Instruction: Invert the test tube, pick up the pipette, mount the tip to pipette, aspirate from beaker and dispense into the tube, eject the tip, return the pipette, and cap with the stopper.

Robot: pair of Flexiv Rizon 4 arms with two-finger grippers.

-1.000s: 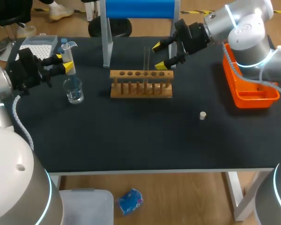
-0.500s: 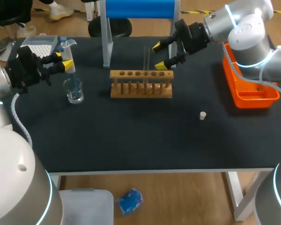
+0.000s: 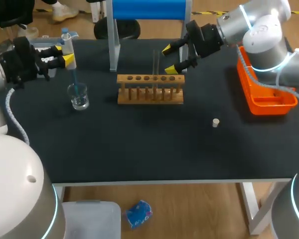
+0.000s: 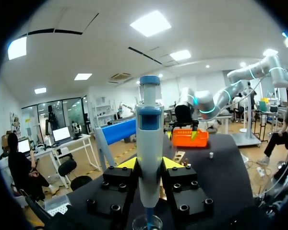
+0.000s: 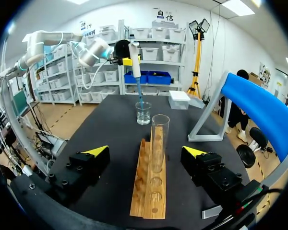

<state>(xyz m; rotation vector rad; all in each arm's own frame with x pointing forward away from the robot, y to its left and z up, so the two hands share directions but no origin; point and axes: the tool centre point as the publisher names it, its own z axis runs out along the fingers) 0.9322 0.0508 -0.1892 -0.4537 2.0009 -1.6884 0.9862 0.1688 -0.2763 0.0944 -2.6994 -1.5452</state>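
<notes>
My left gripper (image 3: 61, 55) is shut on the white and blue pipette (image 3: 67, 46), held upright over the glass beaker (image 3: 79, 96). The thin blue tip (image 3: 74, 82) points down into the beaker. In the left wrist view the pipette (image 4: 149, 143) stands between my yellow fingers (image 4: 127, 163), above the beaker (image 4: 147, 223). The clear test tube (image 3: 156, 62) stands in the wooden rack (image 3: 150, 90). My right gripper (image 3: 172, 58) is open beside the tube's upper part. In the right wrist view the tube (image 5: 158, 141) rises between the wide-apart fingers (image 5: 97, 150), touching neither. The small white stopper (image 3: 216, 122) lies on the mat.
An orange tray (image 3: 265, 94) sits at the right edge under my right arm. A tip box (image 3: 45, 41) lies at the back left, partly hidden by my left gripper. A blue and grey stand (image 3: 148, 12) rises behind the rack.
My left arm has raised the pipette, so its blue tip now shows above the beaker. The right arm has stayed still.
</notes>
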